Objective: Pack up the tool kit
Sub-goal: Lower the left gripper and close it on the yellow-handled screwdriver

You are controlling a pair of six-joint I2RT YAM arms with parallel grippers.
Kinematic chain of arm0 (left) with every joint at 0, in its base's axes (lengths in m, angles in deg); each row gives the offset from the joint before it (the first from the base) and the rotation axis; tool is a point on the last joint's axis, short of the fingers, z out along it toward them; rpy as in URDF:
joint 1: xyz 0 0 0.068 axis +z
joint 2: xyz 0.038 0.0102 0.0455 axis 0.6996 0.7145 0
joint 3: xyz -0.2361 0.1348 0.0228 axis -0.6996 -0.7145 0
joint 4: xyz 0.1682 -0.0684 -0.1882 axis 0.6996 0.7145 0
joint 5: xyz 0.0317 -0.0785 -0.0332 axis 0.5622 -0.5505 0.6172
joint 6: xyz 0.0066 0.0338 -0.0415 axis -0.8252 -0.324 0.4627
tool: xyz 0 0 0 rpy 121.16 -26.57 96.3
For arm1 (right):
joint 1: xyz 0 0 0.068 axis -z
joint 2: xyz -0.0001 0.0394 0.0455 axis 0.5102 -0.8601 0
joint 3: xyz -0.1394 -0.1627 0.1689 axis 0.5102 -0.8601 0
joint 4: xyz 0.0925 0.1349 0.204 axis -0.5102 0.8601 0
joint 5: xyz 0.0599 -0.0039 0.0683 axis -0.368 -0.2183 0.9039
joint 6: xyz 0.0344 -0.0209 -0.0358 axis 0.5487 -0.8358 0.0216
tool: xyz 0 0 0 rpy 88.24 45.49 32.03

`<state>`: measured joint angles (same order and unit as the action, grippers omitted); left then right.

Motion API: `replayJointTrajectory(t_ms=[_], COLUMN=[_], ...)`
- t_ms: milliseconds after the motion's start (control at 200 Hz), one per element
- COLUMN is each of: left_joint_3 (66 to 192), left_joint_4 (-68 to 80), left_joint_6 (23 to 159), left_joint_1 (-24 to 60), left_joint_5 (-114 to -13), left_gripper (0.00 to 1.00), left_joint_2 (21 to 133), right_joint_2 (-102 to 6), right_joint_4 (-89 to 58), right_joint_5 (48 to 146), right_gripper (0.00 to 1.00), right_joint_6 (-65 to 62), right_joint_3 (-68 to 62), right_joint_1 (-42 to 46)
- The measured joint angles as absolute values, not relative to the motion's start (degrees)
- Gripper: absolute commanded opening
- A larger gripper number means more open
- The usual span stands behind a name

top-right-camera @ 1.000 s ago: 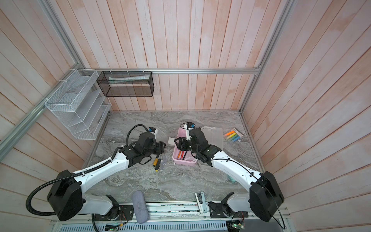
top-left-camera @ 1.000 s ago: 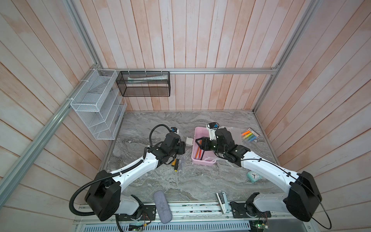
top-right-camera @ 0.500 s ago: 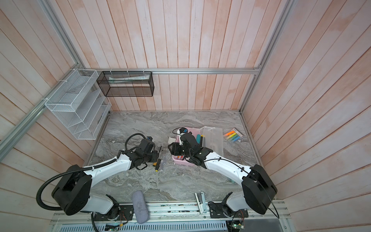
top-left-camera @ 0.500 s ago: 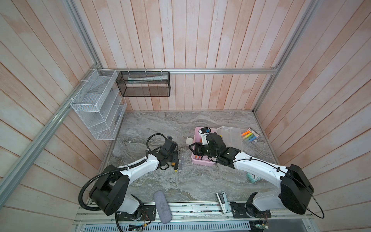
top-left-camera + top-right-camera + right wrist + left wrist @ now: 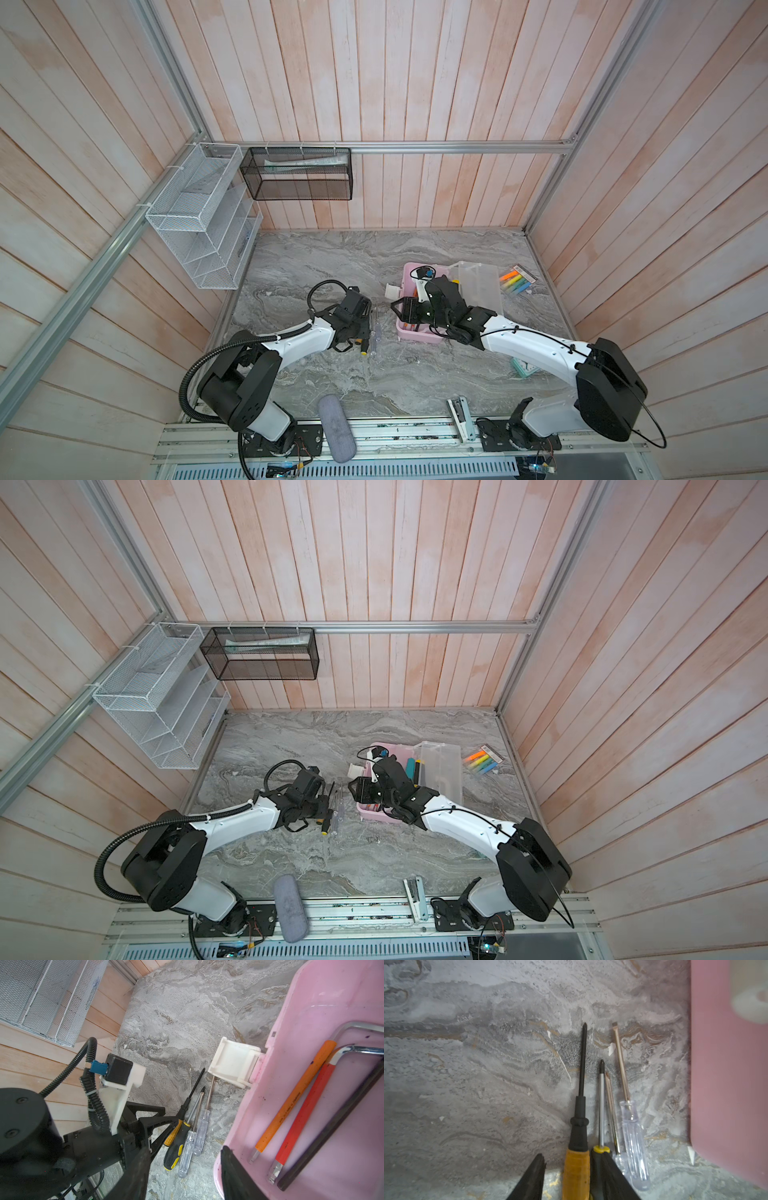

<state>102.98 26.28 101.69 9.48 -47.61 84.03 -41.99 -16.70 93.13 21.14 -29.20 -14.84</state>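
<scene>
At the near edge lies a grey pouch (image 5: 336,428), no part of this job. From the near-left base the left arm stretches low toward the middle, wrist dipped so that the left gripper (image 5: 572,1156) points mostly down toward the table. Its jaws stand partly apart astride the yellow-handled screwdriver (image 5: 576,1169). One finger has bare table between it and the handle and the other lies over the neighbouring black-and-yellow screwdriver (image 5: 601,1149), so nothing looks clamped yet. Two clear-handled screwdrivers (image 5: 634,1142) complete the row. All four lie parallel, tips pointing far, just left of the pink box (image 5: 419,337) — likely so that each needs only a short carry.

The right arm comes from the near-right base and bends across leftward, bringing the right gripper (image 5: 185,1169) to the box's left wall. Its jaws are moderately apart and grip nothing; both fingers hover well above the wall (perhaps to steady the box). Inside lie hex keys (image 5: 301,1118). The frosted lid (image 5: 478,286) lies thrown open to the right, which keeps the tray clear for loading, and a white clasp (image 5: 234,1064) juts from the left wall. Farther right is the highlighter packet (image 5: 516,282); on the far-left wall hang wire racks (image 5: 199,216).
</scene>
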Motion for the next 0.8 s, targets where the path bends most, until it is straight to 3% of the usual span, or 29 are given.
replayJointTrajectory(t_ms=[440, 800], left_joint_3=[103.33, 106.17], left_joint_4=[25.73, 26.43], left_joint_6=[101.6, 101.87], left_joint_1=[8.69, 8.41], left_joint_5=[-46.08, -43.37], left_gripper=[0.38, 0.24], left_joint_2=[86.98, 91.0], right_joint_2=[-42.54, -42.93], right_joint_4=[-18.03, -19.3], right_joint_5=[93.24, 94.29], right_gripper=[0.54, 0.54], right_joint_6=[21.34, 21.53], right_joint_3=[-30.54, -31.28], right_joint_1=[-14.49, -13.33])
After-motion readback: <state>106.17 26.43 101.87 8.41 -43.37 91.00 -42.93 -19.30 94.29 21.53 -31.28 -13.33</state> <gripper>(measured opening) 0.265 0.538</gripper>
